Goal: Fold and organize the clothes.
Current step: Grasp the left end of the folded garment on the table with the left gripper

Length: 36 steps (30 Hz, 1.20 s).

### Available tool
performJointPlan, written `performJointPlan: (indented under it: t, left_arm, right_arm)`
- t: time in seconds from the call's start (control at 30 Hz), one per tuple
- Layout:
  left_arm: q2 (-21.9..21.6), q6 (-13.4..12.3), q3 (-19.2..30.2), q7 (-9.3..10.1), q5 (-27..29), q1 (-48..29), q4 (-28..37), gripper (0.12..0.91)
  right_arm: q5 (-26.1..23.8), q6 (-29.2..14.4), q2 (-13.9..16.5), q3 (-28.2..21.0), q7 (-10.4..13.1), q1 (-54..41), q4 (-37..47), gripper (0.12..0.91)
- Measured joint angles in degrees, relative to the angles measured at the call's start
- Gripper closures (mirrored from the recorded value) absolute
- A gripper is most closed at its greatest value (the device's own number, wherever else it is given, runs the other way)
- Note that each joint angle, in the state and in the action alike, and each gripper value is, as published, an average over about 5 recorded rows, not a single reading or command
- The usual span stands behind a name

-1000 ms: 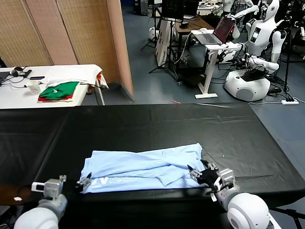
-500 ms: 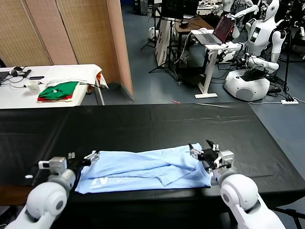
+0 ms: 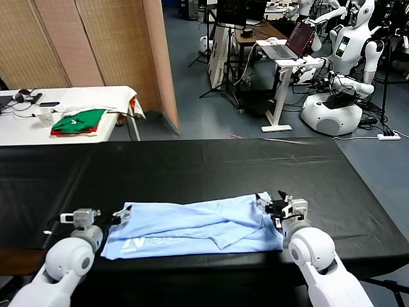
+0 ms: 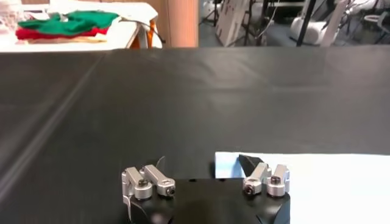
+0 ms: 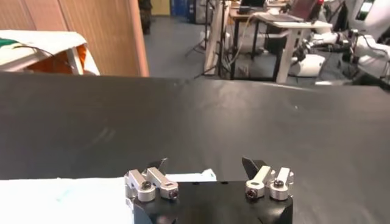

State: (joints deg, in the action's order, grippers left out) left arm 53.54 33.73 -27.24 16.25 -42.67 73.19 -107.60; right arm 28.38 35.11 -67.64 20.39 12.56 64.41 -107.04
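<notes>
From the head: the pale blue T-shirt [image 3: 195, 227] lies partly folded near the black table's [image 3: 211, 166] front edge, left gripper [image 3: 121, 214] and right gripper [image 3: 273, 203] spread wide at its far corners, empty. Both wrist views: jaws apart over shirt edges [image 4: 317, 182] [image 5: 61, 195], bare tabletop ahead.

Two rounded, glossy white arm shells are seen in the head view, at about 7 and 5 o'clock. Each is ended by a small grey-and-white wrist block carrying a gripper: the left gripper [image 3: 121, 215] and the right gripper [image 3: 271, 200]. In the wrist views, each gripper body is shown as matte black, fitted with silver metal finger mounts [image 4: 146, 182] fastened by dark round screws, and tipped with short black fingertips [image 5: 250, 164].
</notes>
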Motion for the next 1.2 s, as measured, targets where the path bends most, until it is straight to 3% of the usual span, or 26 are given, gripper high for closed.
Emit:
performJointPlan:
  t: [0.23,0.57,0.67,0.77,1.03,1.13,1.2]
  left_arm:
    - [0.1,-0.7,-0.1,-1.4,0.0,0.1,0.0,0.124]
    - [1.0,-1.0,0.1,-1.45,-1.2,-0.7,-0.6,0.181]
    - [1.4,-1.0,0.3,-1.5,-1.0,-0.4,-0.3,0.26]
    - [1.7,-1.2,0.3,-1.77,-0.8,0.1,-0.2,0.388]
    - [2.3,-1.4,0.7,-2.37,-0.6,0.5,-0.2,0.837]
    - [2.4,-1.5,0.8,-2.44,-0.3,0.6,-0.3,0.882]
    - [2.5,-1.8,0.9,-2.5,0.5,0.7,-0.6,0.885]
  right_arm:
    - [-0.5,-0.1,-1.2,-0.2,-0.2,-0.1,1.3,0.166]
    - [-0.7,-0.1,-1.5,-0.2,-0.3,-0.3,2.1,0.215]
    - [-0.8,-0.1,-1.8,-0.3,-0.3,-0.4,2.4,0.255]
    - [-0.9,0.0,-2.1,-0.4,-0.4,-0.6,2.8,0.354]
    - [-1.4,-0.2,-2.5,-0.6,-0.5,-0.6,3.1,0.795]
    - [-1.6,-0.5,-2.7,-0.5,-0.5,-0.5,3.2,0.857]
    - [-1.9,-0.9,-2.9,-0.4,-0.5,-0.3,3.3,0.858]
